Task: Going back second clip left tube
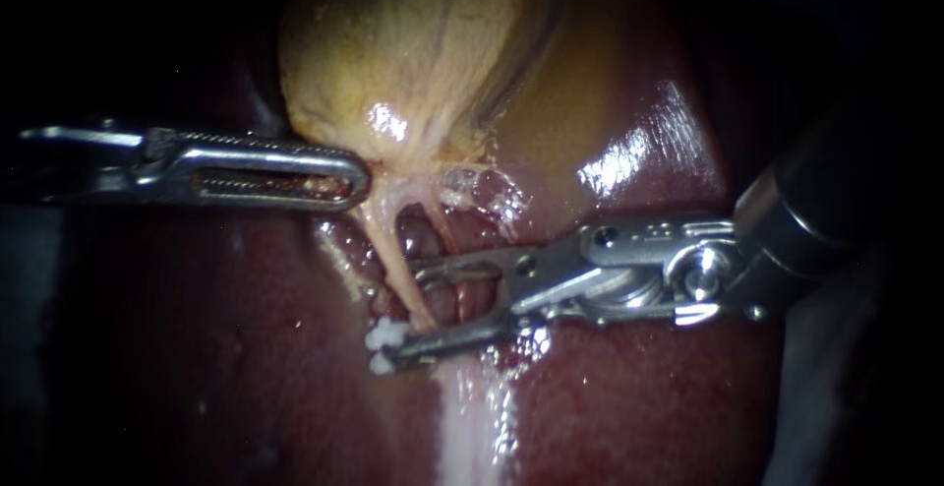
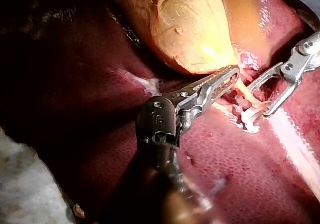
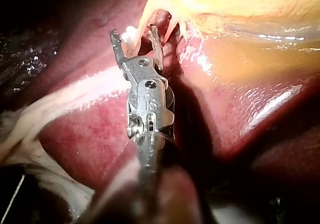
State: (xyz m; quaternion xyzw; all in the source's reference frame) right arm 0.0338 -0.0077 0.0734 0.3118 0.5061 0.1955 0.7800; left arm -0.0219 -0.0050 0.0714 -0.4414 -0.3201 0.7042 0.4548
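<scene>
So the left instrument (image 1: 349,176) comes in from the left of the frame, and its jaws look clamped on the bottom edge of the gallbladder (image 1: 413,43), which is at top centre. My read is that it's holding the gallbladder up so the tubes underneath stretch out and stand clear of the liver (image 1: 629,388). The left tube (image 1: 388,245) runs taut down the middle of the frame, with a thinner strand just to its right.

The right instrument (image 1: 398,314) comes in from the right. Its jaws are apart with the left tube between them, and they're not gripping anything. A white clip (image 1: 383,336) sits low on the tube, right at the tip of the lower jaw.

With the clip on and the jaws wide, I'd guess the next move is backing straight out to the right. The risk is the lower jaw catching the clip or dragging the tube along.
</scene>
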